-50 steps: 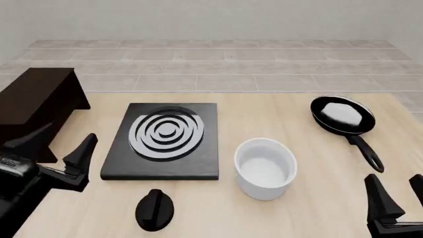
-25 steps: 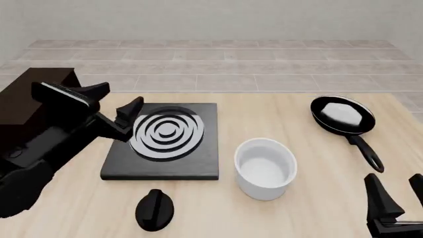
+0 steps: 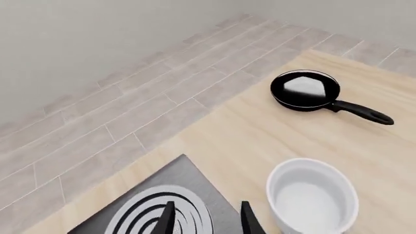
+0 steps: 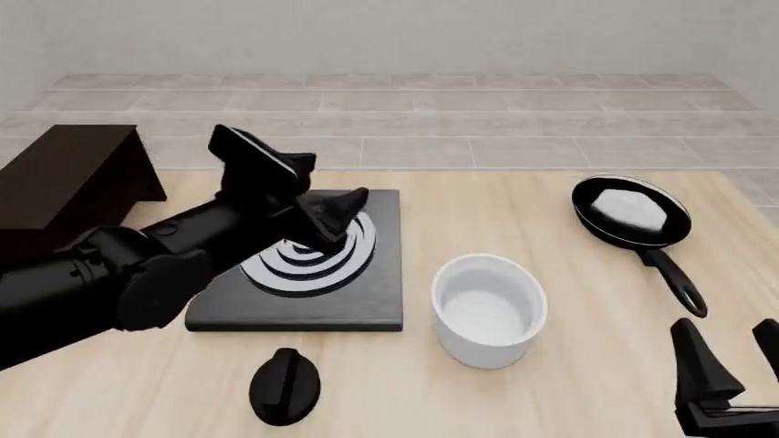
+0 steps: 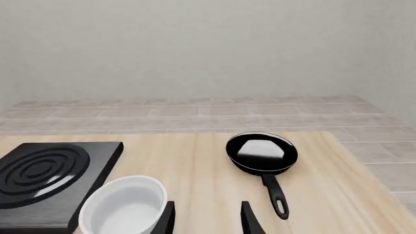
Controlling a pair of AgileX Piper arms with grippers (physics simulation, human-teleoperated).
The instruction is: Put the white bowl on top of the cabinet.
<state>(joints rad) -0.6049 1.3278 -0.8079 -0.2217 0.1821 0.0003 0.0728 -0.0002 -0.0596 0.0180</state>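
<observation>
Front view: the deep, glossy white round bowl (image 4: 488, 308) sits upright on the pale wooden table (image 4: 512, 219), just right of the flat black stove plate with grey rings (image 4: 305, 265) and well apart from the dark brown boxy cabinet (image 4: 61, 187) at the far left. The left gripper (image 4: 327, 203) hangs over the stove plate, fingers apart and empty (short of the bowl). The right gripper (image 4: 736, 360) waits low at the near right corner, fingers spread too. A black frying pan (image 4: 633, 217) lies far right.
</observation>
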